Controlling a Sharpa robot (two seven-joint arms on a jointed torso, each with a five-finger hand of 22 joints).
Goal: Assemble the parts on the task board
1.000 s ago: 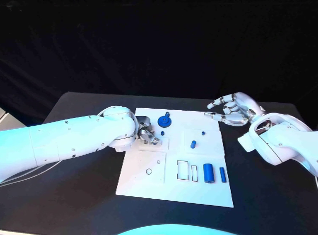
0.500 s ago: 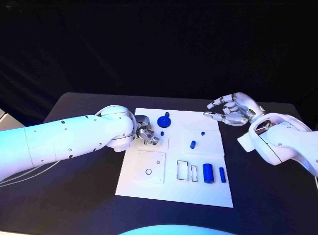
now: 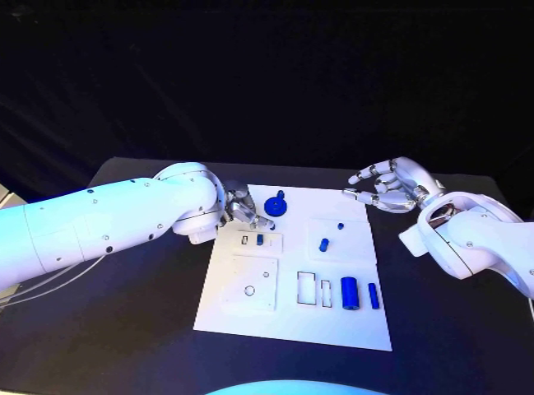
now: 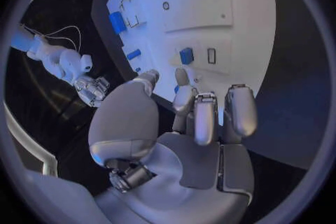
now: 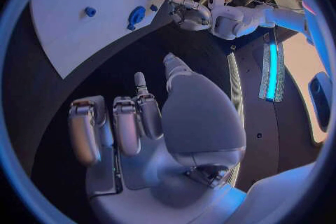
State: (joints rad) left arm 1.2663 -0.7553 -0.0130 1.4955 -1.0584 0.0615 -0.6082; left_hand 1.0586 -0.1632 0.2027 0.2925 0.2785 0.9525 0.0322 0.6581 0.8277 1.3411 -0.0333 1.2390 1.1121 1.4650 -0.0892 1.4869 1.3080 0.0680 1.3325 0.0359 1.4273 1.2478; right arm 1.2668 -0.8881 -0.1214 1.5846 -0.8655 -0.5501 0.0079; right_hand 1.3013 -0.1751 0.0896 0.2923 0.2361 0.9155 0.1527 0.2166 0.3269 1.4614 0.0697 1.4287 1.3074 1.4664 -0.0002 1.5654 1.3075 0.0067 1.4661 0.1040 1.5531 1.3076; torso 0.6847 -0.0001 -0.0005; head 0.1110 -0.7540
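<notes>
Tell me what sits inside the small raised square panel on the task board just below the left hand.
Inside the small square panel on the task board a small blue part stands beside an empty rectangular slot. The left hand hovers just beyond it; whatever lies beneath its fingers is hidden.

Several blue parts point(image 3: 350, 290), one task board point(image 3: 249, 317)

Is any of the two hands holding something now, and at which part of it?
Nothing is held. The left hand hovers over the white task board, fingers empty; the right hand is open beside it.
</notes>
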